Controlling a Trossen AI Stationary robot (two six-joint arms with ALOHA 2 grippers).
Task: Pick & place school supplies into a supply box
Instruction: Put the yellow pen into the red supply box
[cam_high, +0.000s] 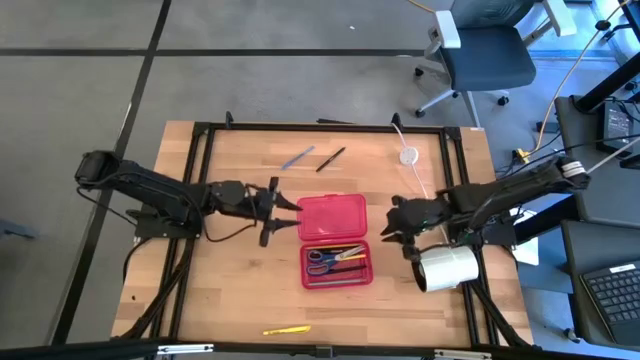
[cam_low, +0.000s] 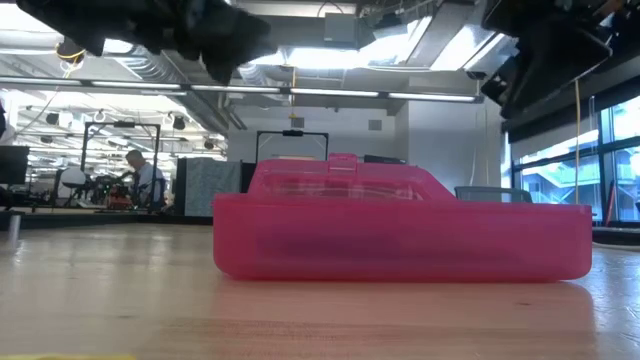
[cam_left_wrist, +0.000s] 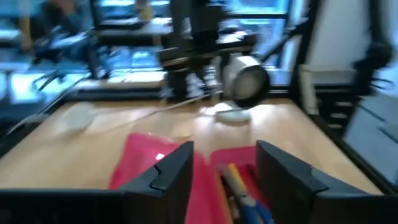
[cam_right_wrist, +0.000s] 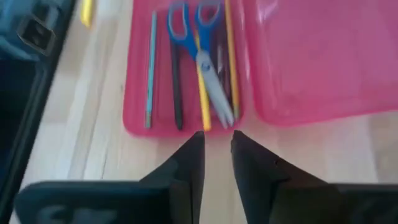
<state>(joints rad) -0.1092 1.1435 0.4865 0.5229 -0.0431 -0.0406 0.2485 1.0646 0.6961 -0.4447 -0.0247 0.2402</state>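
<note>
The red translucent supply box lies open mid-table, its lid (cam_high: 332, 215) on the far side and its tray (cam_high: 337, 264) on the near side. Blue-handled scissors (cam_right_wrist: 205, 56) and several pens and pencils lie in the tray. A blue pen (cam_high: 297, 157) and a black pen (cam_high: 331, 159) lie on the far part of the table, and a yellow pencil (cam_high: 287, 329) lies by the near edge. My left gripper (cam_high: 283, 218) hovers open just left of the lid, raised off the table. My right gripper (cam_right_wrist: 217, 146) hangs right of the box, its fingers a narrow gap apart.
A big white roll (cam_high: 447, 268) lies right of the tray, under the right arm. A small white disc (cam_high: 408, 156) with a thin cord sits at the far right. A black frame (cam_high: 200, 180) borders the wooden top. An office chair (cam_high: 480, 55) stands beyond the far edge.
</note>
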